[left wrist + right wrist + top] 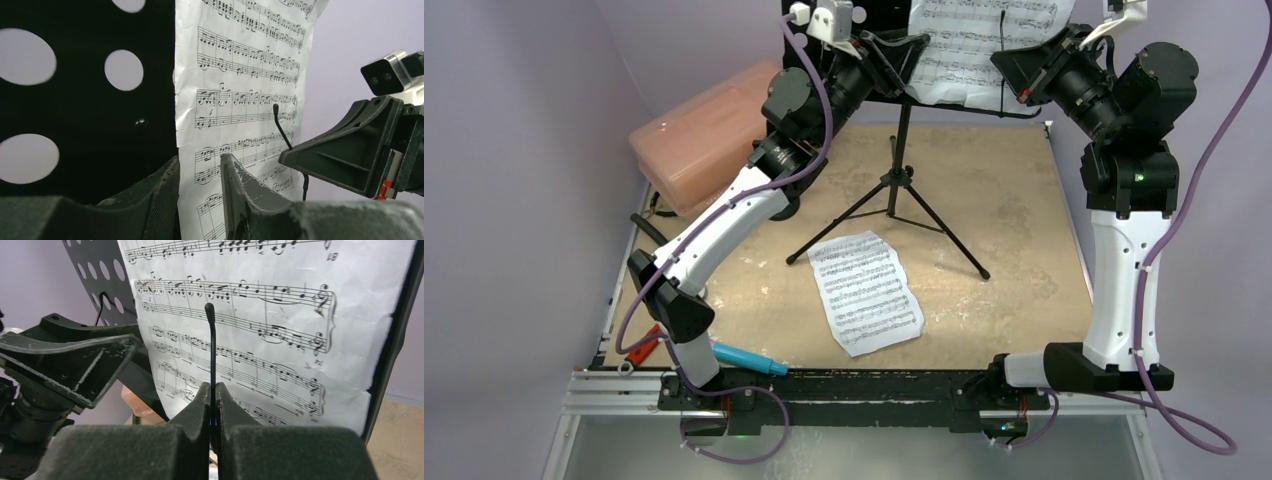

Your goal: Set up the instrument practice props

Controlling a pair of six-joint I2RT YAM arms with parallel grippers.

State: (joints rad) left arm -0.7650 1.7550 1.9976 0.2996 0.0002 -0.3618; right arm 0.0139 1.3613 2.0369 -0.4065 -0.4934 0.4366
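The black tripod music stand (902,150) stands at the back, its perforated desk (90,125) close in the left wrist view. One white sheet-music page (969,50) leans on the desk. My left gripper (200,165) is open, its jaws astride the page's left edge (240,75). My right gripper (212,387) is shut on the stand's thin black page-holder wire (212,340), in front of the page. The second page (866,290) lies flat on the table. The cyan-blue microphone (749,358) lies at the near left edge. I cannot pick out the mic stand.
A pink translucent box (704,135) sits at the back left. A red-handled tool (646,345) lies by the left arm's base. The tripod legs (944,235) spread over the table's middle. Both grippers (954,65) are close together at the desk.
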